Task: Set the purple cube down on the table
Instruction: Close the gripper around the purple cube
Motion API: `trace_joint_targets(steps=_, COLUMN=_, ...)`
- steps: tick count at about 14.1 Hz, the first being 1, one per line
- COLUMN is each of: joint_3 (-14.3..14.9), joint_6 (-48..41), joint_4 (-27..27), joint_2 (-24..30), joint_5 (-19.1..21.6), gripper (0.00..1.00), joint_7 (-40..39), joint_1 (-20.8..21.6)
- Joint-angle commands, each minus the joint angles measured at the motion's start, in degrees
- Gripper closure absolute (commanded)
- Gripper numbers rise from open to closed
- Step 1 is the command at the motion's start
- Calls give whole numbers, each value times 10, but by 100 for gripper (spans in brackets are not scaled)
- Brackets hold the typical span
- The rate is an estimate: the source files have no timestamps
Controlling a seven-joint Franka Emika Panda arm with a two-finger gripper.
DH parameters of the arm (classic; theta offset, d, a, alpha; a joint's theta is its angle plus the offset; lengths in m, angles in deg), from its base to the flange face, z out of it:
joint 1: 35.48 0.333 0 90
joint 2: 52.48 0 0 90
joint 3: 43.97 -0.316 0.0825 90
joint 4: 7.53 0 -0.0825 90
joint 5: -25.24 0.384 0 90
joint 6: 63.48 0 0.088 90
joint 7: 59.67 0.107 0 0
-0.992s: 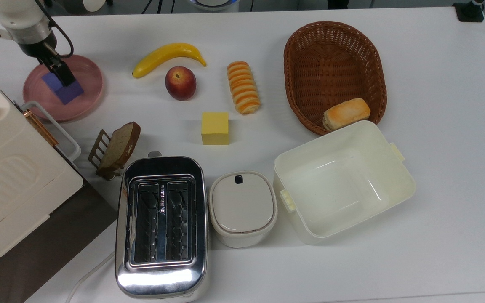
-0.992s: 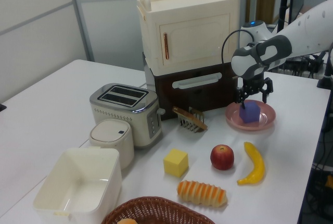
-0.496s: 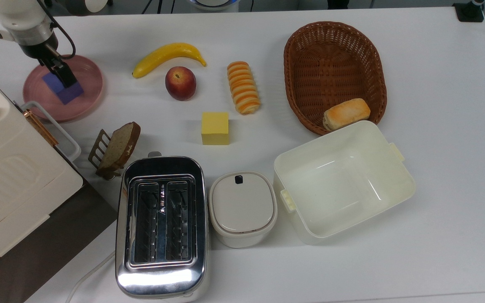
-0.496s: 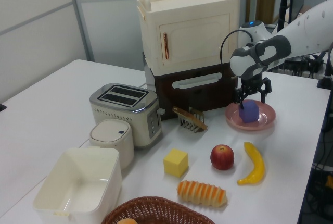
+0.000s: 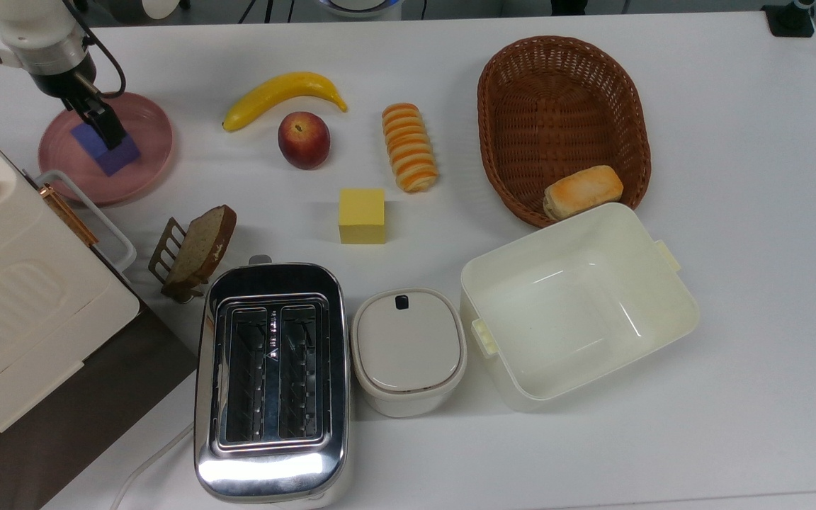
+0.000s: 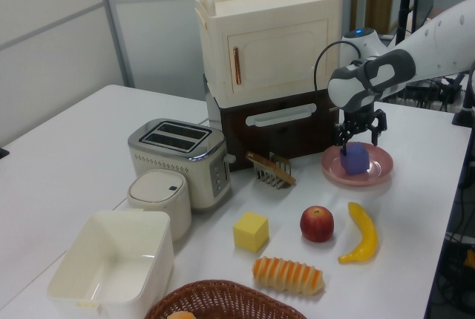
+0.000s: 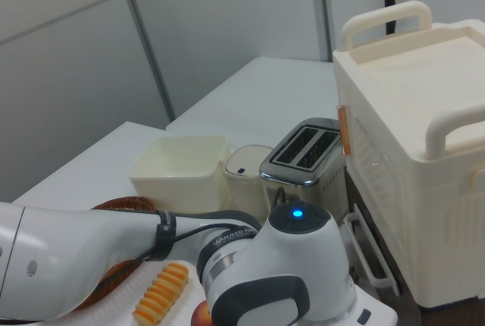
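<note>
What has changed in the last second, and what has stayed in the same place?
The gripper shifted slightly toward the top view's left and top, and in the left view the purple cube still sits on the pink plate. The fingers stay open above the cube. The plate, the yellow cube, peach and banana have not moved.

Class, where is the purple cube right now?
The purple cube sits on the pink plate at the top view's far left, under the gripper.
</note>
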Motion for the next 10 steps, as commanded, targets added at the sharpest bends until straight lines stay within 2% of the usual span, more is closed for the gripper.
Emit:
trace_joint_targets(steps=1, joint_3=2, joint_6=16, joint_4=12, joint_2=14, joint_5=-6, gripper=0, joint_7=-5, joint_1=1)
trace_joint_targets(steps=10, joint_3=2, joint_6=18, joint_4=15, joint_2=19, joint_5=-7, gripper=0, joint_7=-10, joint_1=-6)
